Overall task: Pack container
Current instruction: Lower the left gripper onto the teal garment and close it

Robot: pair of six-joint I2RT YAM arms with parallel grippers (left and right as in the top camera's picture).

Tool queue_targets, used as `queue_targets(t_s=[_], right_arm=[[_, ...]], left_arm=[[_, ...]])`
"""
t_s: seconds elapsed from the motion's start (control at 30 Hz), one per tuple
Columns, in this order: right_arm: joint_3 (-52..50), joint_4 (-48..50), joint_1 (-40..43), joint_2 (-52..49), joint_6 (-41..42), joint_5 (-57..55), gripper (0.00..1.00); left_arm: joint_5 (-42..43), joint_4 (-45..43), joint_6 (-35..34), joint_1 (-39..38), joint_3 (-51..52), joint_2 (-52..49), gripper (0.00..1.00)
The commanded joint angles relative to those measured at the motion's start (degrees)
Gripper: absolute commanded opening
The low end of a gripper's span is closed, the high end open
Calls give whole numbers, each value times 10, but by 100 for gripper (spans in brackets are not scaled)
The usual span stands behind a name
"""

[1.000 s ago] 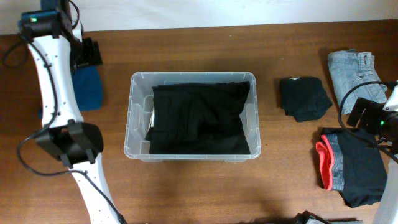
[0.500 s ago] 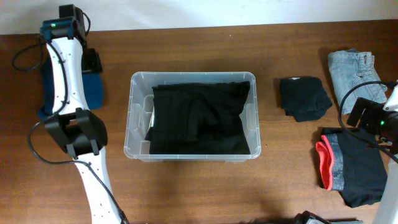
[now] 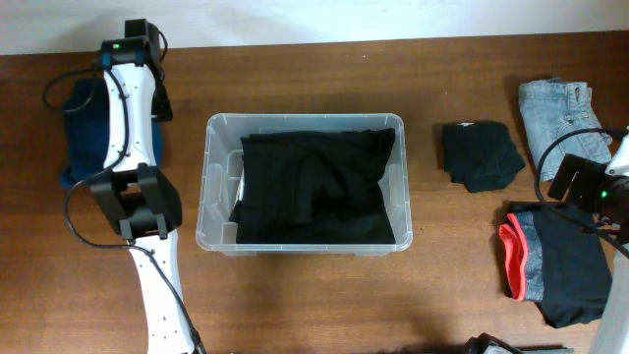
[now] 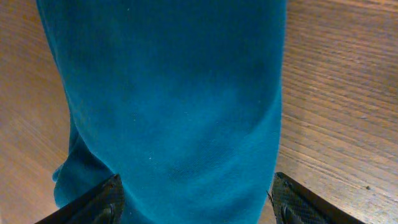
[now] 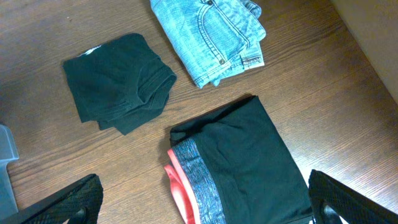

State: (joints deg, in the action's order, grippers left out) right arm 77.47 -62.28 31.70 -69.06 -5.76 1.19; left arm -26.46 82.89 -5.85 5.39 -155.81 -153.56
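**Container centred, half-packed; both grippers spread wide off to the sides**

The container (image 3: 210, 187) sits in the middle of the tabletop (image 3: 314, 295), long sides running left to right. A folded black garment (image 3: 314, 187) fills most of it, leaving a narrow clear strip along its left wall. Bare wood surrounds the rim on the near, far and right sides.

The left arm (image 3: 130, 128) runs along just beside the container's left wall. Its left gripper (image 4: 198, 202) hangs over a blue cloth (image 4: 168, 93), with the fingers set wide on either side of the fabric.

Well to the right lie a small black folded piece (image 3: 480, 154), folded denim (image 3: 558, 113) near the far edge, and a black garment with a red and grey band (image 3: 555, 264). The right gripper (image 5: 205, 205) hovers above that last garment, fingers far apart and holding nothing.

The wood is dark brown, with a pale wall (image 3: 344, 20) along the far edge.
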Motion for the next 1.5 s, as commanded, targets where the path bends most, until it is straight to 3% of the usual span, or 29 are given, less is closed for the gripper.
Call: queue_targets(t_s=[0.0,0.3,1.47], right_arm=[[5,2,2,2,5,1,98],[5,2,2,2,5,1,98],[5,2,2,2,5,1,98]], left_arm=[[-33,-4,-10,-5,-6,-8,76],[-89,2,-27,-7,-6,-41,76],[-44,-48,-27,-19,-11,-64,76]])
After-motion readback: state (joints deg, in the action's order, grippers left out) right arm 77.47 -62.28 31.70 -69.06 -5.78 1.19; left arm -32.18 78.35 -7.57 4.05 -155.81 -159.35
